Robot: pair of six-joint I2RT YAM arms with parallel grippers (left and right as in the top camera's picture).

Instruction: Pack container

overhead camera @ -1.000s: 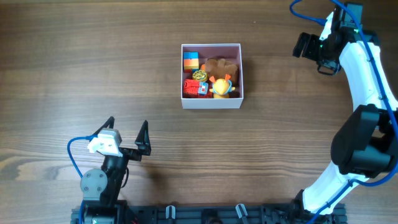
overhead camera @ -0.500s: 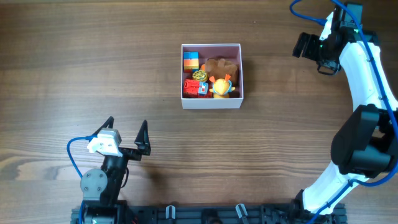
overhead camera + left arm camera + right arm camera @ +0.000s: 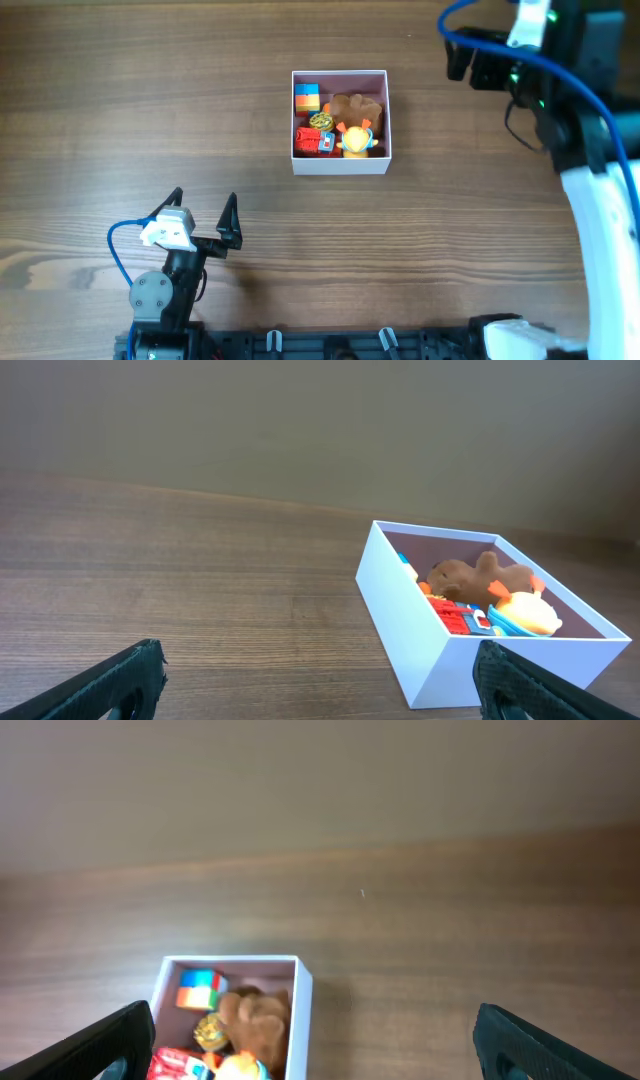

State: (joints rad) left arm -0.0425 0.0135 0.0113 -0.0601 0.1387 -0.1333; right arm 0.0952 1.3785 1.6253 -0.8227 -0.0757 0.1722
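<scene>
The container (image 3: pixel 340 166) sat on the wooden tabletop (image 3: pixel 120 90) just above the centre of the overhead frame, with several small toys (image 3: pixel 353 142) inside. The left pincer (image 3: pixel 205 200), at lower left, was spread apart and held nothing. The right pincer (image 3: pixel 472 62), at upper right, was likewise spread, well apart from the container.

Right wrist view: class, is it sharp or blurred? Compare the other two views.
Right wrist view: soft throughout, the square white pink-lined box smeared. Overhead: wooden table grain crisp, right arm blurred. Left wrist view: box sharp, dark tool fingertips sharp too.
</scene>
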